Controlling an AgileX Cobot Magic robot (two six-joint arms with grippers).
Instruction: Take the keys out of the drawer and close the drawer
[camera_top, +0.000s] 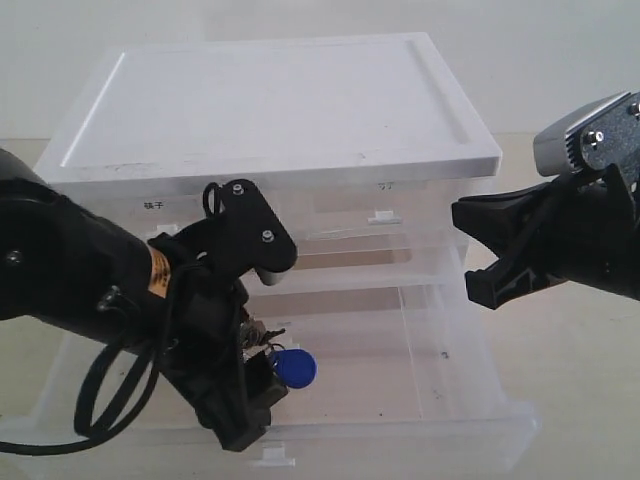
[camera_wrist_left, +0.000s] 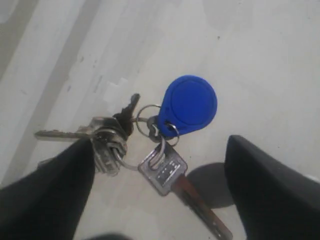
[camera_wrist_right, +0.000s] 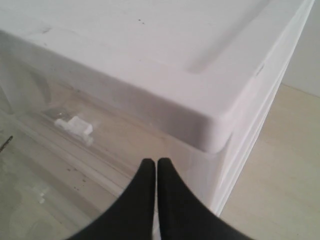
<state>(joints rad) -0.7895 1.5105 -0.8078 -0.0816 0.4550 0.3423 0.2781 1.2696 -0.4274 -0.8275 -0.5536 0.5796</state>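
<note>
Exterior view: the keys (camera_top: 288, 366) lie on the floor of the open drawer (camera_top: 420, 440), toward its front wall and left of the middle. Your left gripper (camera_top: 255, 405) is down inside the drawer right over them. The right gripper (camera_top: 490, 250) hangs outside, off the cabinet's right edge and well apart from the keys. The left arm is clearly the nearer one. The drawer is clear plastic with a scuffed floor. The cabinet top (camera_top: 280, 100) is flat, matte white, with a raised rim.

Left wrist view: the left gripper (camera_wrist_left: 160, 150) stands wide apart with the keys (camera_wrist_left: 150, 145) on the floor between the fingers (camera_wrist_left: 55, 195), and nothing is clamped. The bunch sprawls roughly across the gap. One dull metal key points out past one finger and another runs diagonally back toward the camera. The smooth blue oval fob (camera_wrist_left: 190, 105) lies on the far side. You will likely need to come straight down and close on the ring cluster.

Right wrist view: the right gripper (camera_wrist_right: 151, 167) has its black fingers pressed together, holding nothing. It sits just off the cabinet's rounded white corner (camera_wrist_right: 215, 125). No keys show here.
</note>
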